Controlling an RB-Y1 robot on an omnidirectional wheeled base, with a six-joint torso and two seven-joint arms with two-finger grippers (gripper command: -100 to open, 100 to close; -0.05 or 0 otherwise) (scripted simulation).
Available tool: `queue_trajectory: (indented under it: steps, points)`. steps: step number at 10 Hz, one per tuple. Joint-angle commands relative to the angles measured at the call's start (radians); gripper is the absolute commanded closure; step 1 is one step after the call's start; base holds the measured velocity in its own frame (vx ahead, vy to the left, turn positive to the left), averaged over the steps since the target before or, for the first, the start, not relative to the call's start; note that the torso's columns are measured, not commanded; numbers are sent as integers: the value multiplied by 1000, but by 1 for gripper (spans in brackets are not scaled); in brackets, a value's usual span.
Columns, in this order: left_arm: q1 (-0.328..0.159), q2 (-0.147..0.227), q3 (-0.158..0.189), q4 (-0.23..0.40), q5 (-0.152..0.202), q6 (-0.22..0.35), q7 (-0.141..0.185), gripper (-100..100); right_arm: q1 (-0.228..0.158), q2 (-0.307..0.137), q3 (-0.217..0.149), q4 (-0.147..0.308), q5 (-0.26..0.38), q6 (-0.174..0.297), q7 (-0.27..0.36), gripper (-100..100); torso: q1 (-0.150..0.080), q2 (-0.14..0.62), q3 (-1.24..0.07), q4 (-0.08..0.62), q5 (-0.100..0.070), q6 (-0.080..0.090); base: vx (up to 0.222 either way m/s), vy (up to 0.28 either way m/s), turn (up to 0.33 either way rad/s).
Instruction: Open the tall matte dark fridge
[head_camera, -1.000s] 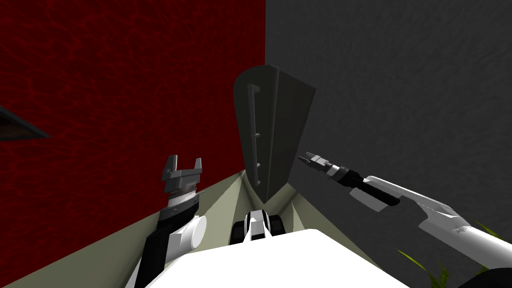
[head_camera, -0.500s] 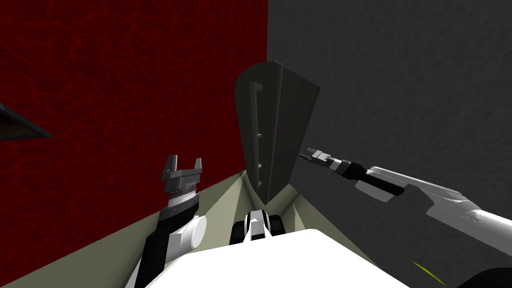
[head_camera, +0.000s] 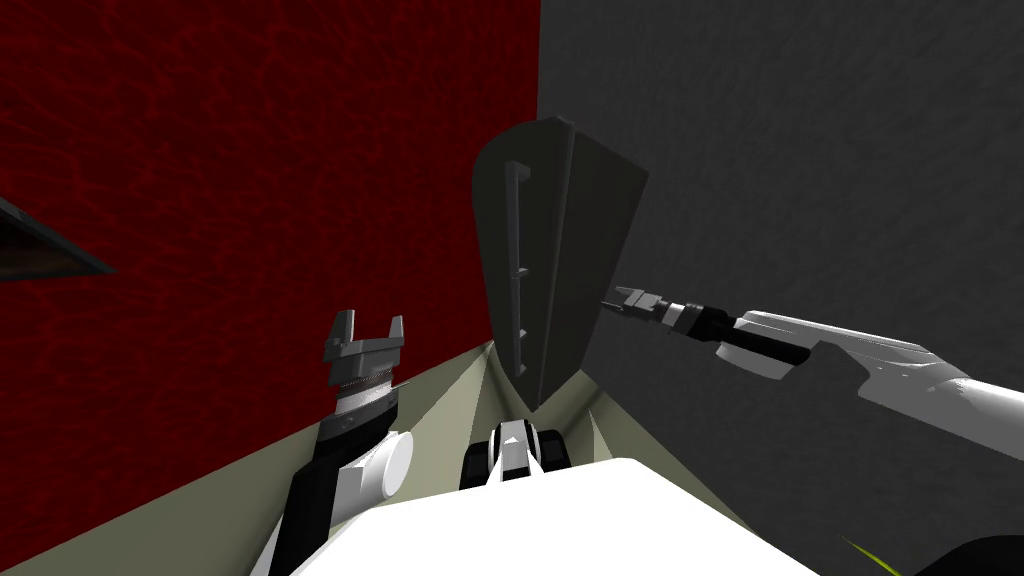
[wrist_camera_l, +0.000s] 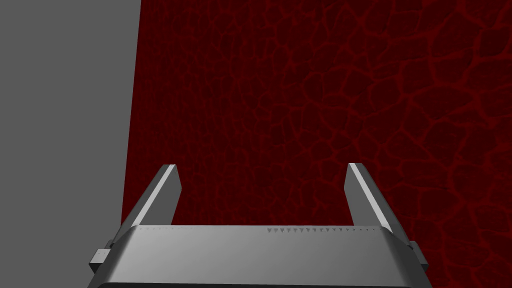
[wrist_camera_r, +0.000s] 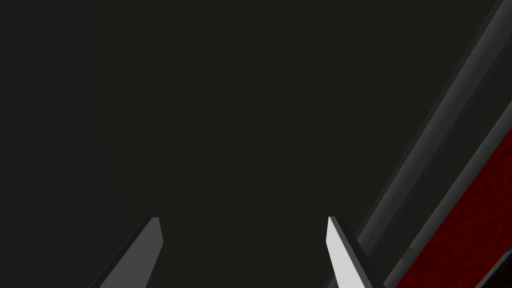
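While left pincer (head_camera: 368, 327) hangs spread near red wall (head_camera: 250, 150), right pincer (head_camera: 612, 301), also spread, points at dark fridge (head_camera: 590, 230).

fridge (head_camera: 560, 250): its dark face runs off the right wrist view's edges, handle (wrist_camera_r: 440, 130) cut at the corner. right gripper (head_camera: 612, 302) tips at the fridge's side, contact too small to tell. dark framed thing (head_camera: 40, 255) on the red wall (head_camera: 250, 150), cut by head view's left edge.

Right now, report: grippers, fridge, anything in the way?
Left gripper open, idle beside red wall. Right gripper open, fingers close to dark fridge, not on handle. Door looks shut. Nothing blocking.
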Motion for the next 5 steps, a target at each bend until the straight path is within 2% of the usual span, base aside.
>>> queue_trajectory:
  steps: [1, 2, 3, 5]
  points:
    - [0, 0, 0, 0, 0, 0, 0, 0, 2, -78, -25, 35, 3, -5, 25, -100, 0, 0, 0, 0, 0, 0, 23, 19, 25]
    - [0, 0, 0, 0, 0, 0, 0, 0, 2, -107, -25, 35, 3, -5, 25, -100, 0, -1, 0, 0, 0, 0, 11, 8, 1]
    - [0, 0, 0, 0, 0, 0, 0, 0, -1, -136, -48, 70, 6, -7, 48, -100, 0, 0, 0, 0, 0, 0, 12, 16, 37]
    - [0, 0, 0, 0, 0, 0, 0, 0, -1, -196, -48, 70, 6, -7, 48, -100, 0, 0, 0, 0, 0, 0, 9, 13, 9]
